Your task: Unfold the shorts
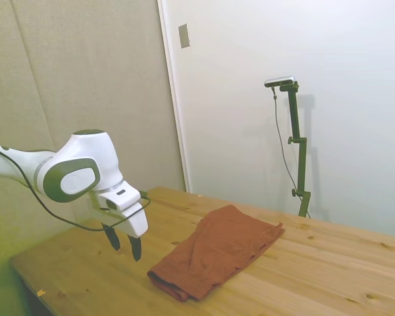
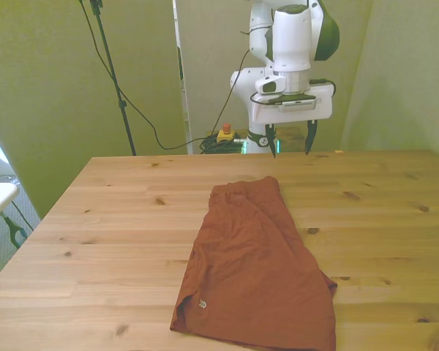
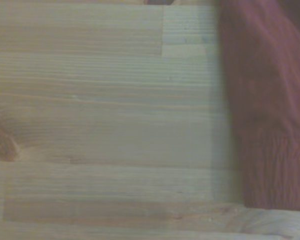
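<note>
Rust shorts (image 2: 256,270) on wooden table (image 2: 117,219) — claw (image 2: 290,146) apart, open

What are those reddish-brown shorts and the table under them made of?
The shorts look like soft, matte woven cloth, perhaps cotton: they lie limp with folds and creases, and the wrist view hints at a ribbed band. The table appears to be pale jointed wooden boards, with visible grain and knots and a smooth, low-sheen finish.

I'm looking at a robot lab | white arm (image 2: 293,44) working over a plain wooden table (image 2: 117,212) | bare padded wall panels (image 1: 72,79) behind | loose cables and a red-and-yellow emergency stop button (image 2: 224,134) beside the arm's base
</note>
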### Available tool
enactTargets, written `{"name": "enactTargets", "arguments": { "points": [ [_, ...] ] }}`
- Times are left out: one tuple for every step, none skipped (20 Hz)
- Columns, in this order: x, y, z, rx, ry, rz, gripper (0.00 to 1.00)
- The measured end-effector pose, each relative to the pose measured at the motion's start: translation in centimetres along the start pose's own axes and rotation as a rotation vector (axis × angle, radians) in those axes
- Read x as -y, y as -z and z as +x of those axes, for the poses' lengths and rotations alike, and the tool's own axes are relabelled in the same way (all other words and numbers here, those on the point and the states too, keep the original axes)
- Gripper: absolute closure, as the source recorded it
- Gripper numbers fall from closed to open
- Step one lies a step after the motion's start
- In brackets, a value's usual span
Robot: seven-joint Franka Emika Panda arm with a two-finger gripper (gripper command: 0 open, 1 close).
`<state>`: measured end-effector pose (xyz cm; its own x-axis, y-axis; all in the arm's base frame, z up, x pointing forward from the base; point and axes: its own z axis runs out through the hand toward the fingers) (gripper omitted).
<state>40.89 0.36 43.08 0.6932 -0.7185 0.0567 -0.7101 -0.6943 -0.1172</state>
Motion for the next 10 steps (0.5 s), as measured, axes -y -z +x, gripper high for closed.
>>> {"name": "enactTargets", "arguments": {
  "points": [
    [0.0, 0.0, 0.0, -0.001, 0.0, -0.001, 0.0],
    [-0.1, -0.1, 0.0, -0.006, 0.004, -0.01, 0.0],
    [-0.3, -0.4, -0.1, -0.006, 0.011, -0.023, 0.0],
    [-0.5, -0.4, 0.0, -0.003, 0.01, -0.028, 0.0],
    [-0.8, -0.2, 0.4, 0.004, 0.003, -0.032, 0.0],
    [-1.3, 0.3, 1.2, 0.004, -0.011, -0.032, 0.0],
    [-2.0, 1.0, 2.6, 0.002, -0.032, -0.03, 0.0],
    [-3.0, 1.7, 4.4, 0.002, -0.054, -0.028, 0.0],
    [-4.1, 2.3, 6.5, 0.003, -0.082, -0.021, 0.0],
    [-5.2, 2.6, 8.8, 0.005, -0.116, -0.016, 0.0]
  ]
}}
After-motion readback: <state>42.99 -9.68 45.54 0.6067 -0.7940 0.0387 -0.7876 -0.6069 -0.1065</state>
